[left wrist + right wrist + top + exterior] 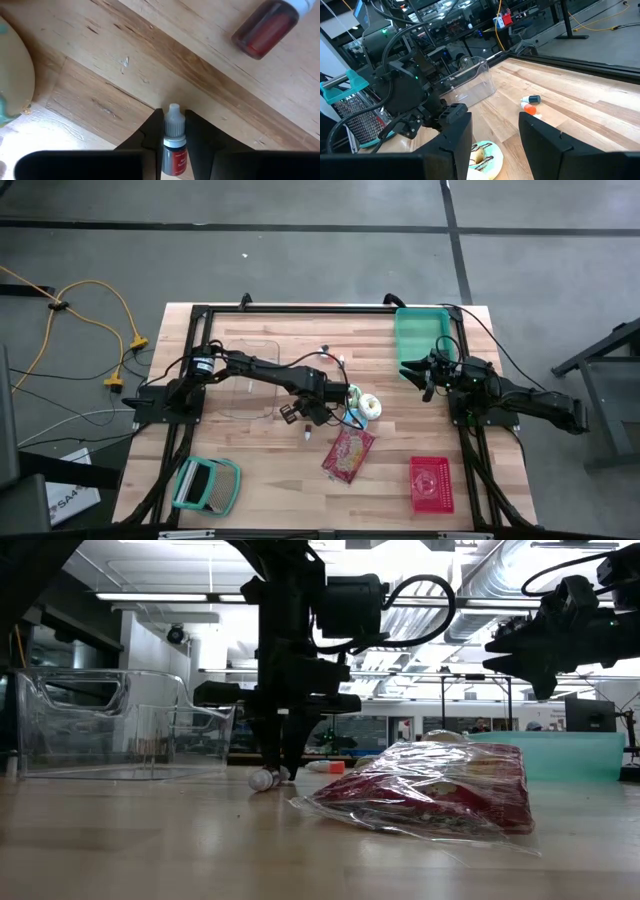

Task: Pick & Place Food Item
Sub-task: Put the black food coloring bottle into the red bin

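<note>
My left claw (174,145) is down at the middle of the table (270,480), pinched shut on a small dropper bottle (174,142) of red liquid lying on the wood, near the clear bin (245,375). So the grab looks done; lifting and placing remain. My right claw (495,135) waits open by the green bin (420,340). A second little bottle (267,27) lies nearby, untouched.

My table (250,480) is pale wooden planks, standing on a grey concrete floor (300,250) crossed by dark lines; a yellow cable (95,305) loops across it beside me. Behind are strip lights (150,597) and silver ducts (480,580) overhead.
</note>
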You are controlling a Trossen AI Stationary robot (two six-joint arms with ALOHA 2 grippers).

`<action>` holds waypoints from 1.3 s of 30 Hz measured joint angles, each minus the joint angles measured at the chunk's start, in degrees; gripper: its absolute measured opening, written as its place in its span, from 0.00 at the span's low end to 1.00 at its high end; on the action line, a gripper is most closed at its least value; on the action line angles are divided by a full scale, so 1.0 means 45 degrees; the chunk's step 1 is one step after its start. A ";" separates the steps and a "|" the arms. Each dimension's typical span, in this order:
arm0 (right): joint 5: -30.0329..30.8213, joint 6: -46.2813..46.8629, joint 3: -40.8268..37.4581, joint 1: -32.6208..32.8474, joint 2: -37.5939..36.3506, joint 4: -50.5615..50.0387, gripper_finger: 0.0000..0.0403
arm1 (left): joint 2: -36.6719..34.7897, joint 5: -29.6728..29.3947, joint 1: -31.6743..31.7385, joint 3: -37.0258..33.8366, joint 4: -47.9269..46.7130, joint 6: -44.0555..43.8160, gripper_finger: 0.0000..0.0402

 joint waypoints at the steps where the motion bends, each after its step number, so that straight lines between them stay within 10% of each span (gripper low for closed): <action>1: 0.0005 0.0000 0.0000 -0.0002 0.0002 0.0002 0.37 | 0.0000 0.0000 0.0000 0.0000 0.0000 0.0000 0.13; 39: 0.0000 0.0000 0.0000 0.0000 0.0005 0.0002 0.37 | -0.1982 0.0688 -0.0810 0.0078 0.5737 -0.3005 0.13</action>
